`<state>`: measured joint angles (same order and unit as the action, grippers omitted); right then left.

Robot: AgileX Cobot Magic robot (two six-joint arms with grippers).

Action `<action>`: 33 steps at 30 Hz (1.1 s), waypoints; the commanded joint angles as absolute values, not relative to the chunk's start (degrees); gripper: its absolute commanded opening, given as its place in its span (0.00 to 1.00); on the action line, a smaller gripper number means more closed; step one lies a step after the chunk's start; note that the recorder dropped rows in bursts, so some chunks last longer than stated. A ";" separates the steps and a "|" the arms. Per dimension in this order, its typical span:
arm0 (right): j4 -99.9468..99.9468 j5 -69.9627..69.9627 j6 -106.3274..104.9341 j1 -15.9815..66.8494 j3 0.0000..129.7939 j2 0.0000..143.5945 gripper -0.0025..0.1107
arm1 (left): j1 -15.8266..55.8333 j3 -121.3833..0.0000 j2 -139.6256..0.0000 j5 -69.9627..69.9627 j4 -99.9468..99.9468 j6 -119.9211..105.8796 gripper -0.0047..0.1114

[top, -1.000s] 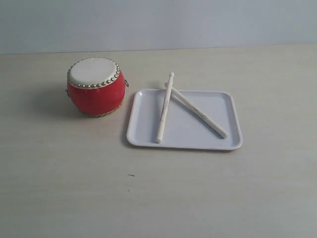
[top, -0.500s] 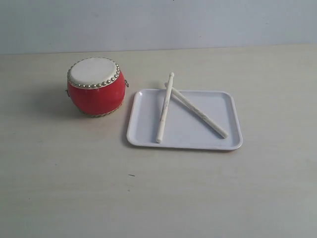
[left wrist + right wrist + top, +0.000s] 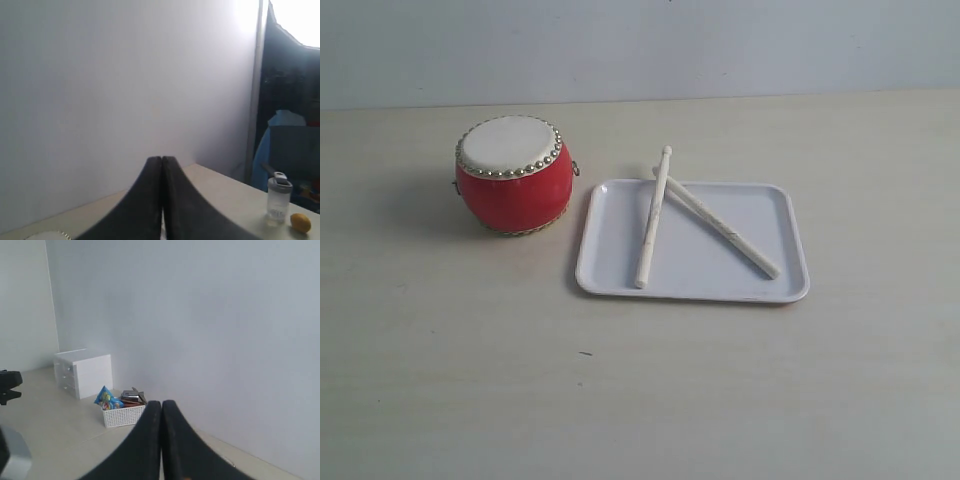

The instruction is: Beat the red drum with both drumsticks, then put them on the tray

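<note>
The left gripper has its dark, tapering jaws pressed together on nothing, and the right gripper is the same. Both wrist views look out at blank wall, and neither arm shows in the exterior view. Both drumsticks lie on the tray, crossed near its far edge. The left drumstick appears to lie over the right drumstick, and its rounded tip juts past the rim. That crossing is the main hazard: lifting the lower stick first would probably tip or flick the upper one. Both sticks are slim, round, smooth pale wood, so a nudged one could roll across the glossy white plastic or off the low rim. They also lie flat on a hard surface, so fingers coming down too low could scrape the shallow tray and push it along the matt, pale wood-grain table. A pinch taken off-centre could let a stick swing in the grip. The red drum stands upright just beside the tray's left edge. It is barrel-shaped, with a glossy body and a cream skin ringed by brass studs, and it looks light. A blow landing near its rim might slide it or rock it toward the tray.
</note>
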<state>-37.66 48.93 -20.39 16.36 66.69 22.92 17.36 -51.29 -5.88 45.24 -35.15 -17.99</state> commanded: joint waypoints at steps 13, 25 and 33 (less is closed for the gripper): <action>-55.02 23.56 -38.80 16.27 28.59 6.31 0.02 | -8.49 -43.61 0.00 55.47 -61.52 -36.33 0.04; -75.74 14.04 -68.77 16.27 14.84 5.97 0.02 | -16.07 -30.41 0.00 58.44 -72.17 -48.49 0.04; -77.59 13.39 -73.39 16.27 10.10 5.97 0.02 | -16.07 -18.40 0.00 58.07 -76.26 -54.25 0.04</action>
<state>-76.97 13.91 -71.98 16.36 11.36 6.29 -15.94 -21.61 -0.23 58.34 -74.43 -52.70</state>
